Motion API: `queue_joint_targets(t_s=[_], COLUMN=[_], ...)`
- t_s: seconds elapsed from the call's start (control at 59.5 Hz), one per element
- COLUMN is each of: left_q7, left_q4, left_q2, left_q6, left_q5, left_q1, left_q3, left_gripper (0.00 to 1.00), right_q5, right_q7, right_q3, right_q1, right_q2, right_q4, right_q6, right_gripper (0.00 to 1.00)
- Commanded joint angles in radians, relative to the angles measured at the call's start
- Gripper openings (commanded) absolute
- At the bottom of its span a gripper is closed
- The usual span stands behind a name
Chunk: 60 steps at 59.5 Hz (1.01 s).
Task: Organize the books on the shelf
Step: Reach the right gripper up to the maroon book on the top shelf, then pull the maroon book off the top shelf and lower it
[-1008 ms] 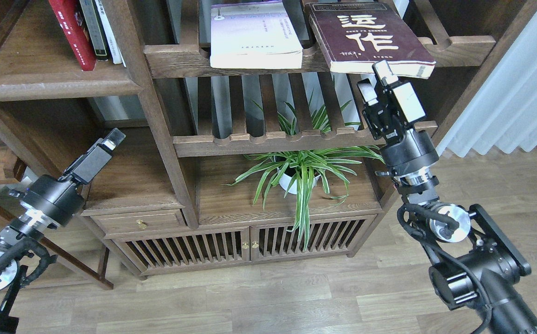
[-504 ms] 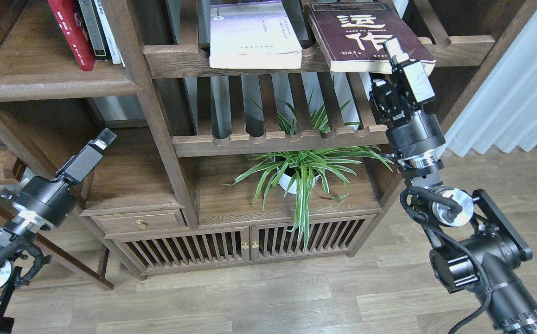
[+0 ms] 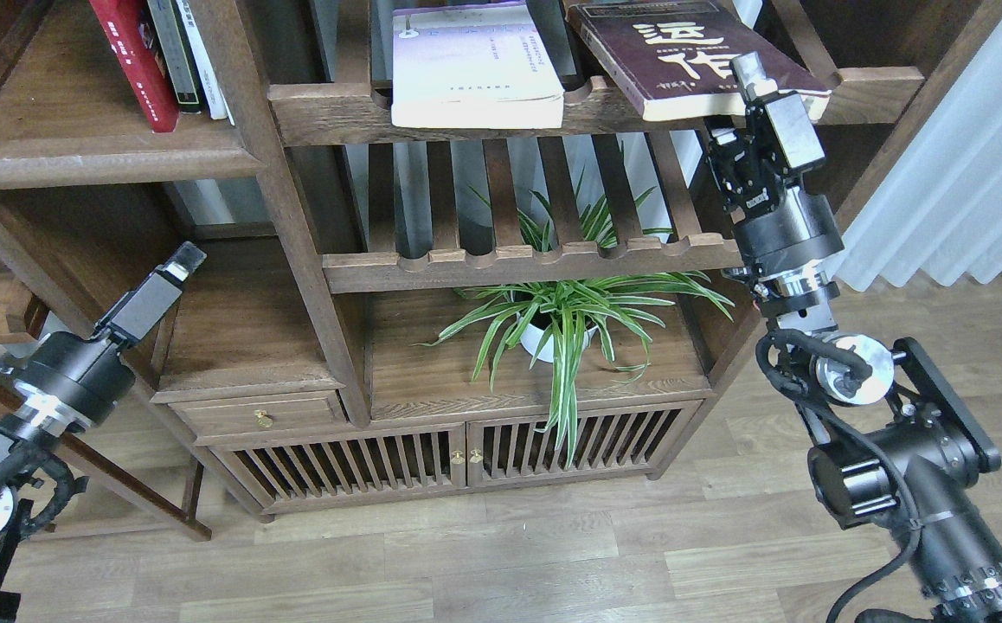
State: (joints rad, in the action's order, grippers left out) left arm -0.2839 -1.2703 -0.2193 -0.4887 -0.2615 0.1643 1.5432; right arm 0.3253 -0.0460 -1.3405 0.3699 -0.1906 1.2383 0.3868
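Reaching up from the lower right of the head view, the right arm ends in the right claw (image 3: 748, 91) at the near right corner of the maroon book (image 3: 683, 56). One pale finger (image 3: 750, 71) lies over the cover beside the cream characters, and another sits under the book's overhanging edge, so the claw seems to be pinching that corner. The book lies cover up and skewed on the upper slatted rack (image 3: 337, 112), with its near edge jutting past the scalloped front rail.

Just to its left on the same rack rests the lavender-white book (image 3: 475, 65), flat, cover up, apart from the maroon one. Further left, on the dark-brown shelf (image 3: 103, 160) with the thick rounded front edge, the red book (image 3: 133, 61) stands upright and slightly leaning, touching a row of other upright books (image 3: 185, 56) to its right.

The left arm comes in from the lower left, and the left claw (image 3: 179, 264) hangs in front of the lower compartment, well away from any book; it is seen dark and end-on, so I cannot tell how far apart its fingers are. A spider plant (image 3: 566, 316) in a white pot sits on the cabinet top below the lower slatted rack (image 3: 518, 260).
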Motion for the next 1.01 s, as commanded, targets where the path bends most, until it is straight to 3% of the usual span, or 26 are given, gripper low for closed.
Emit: queue_joint_targets(t_s=[0.0,0.286,0.487,0.504,0.571,0.689,0.89,0.991], left_q7=[0.003,0.005,0.006,0.005,0.005,0.006,0.008,0.008], left_q4=[0.002,0.011,0.017,0.017,0.017,0.017,0.025,0.032], left_q2=[0.000,0.000,0.002,0.003,0.003,0.002,0.002,0.005], left_q6=[0.000,0.000,0.000,0.000,0.000,0.000,0.000,0.000], left_q5=[0.001,0.002,0.002,0.002,0.002,0.002,0.002,0.025], left_q1=[0.000,-0.002,-0.002,-0.003,-0.003,-0.003,-0.015,-0.022], left_q3=[0.000,0.000,0.000,0.000,0.000,0.000,0.000,-0.001], left_gripper=[1.00,1.00,1.00,1.00,1.00,1.00,1.00,1.00], right_q5=[0.000,0.000,0.003,0.005,0.006,0.006,0.008,0.021], right_q7=[0.000,-0.003,-0.003,-0.003,0.000,-0.002,-0.032,-0.100], right_q3=[0.000,0.000,0.000,0.000,-0.002,0.003,0.038,0.027], right_q1=[0.004,0.014,0.018,0.014,0.011,0.009,-0.020,-0.088], right_q2=[-0.003,-0.003,0.003,0.005,0.008,0.013,0.006,-0.001], right_q4=[0.001,-0.002,-0.008,-0.008,-0.008,-0.020,-0.025,-0.002], right_q6=[-0.022,-0.037,-0.040,-0.039,-0.039,-0.040,-0.028,0.027], right_gripper=[0.82,0.68,0.52,0.38,0.18,0.05,0.03,0.01])
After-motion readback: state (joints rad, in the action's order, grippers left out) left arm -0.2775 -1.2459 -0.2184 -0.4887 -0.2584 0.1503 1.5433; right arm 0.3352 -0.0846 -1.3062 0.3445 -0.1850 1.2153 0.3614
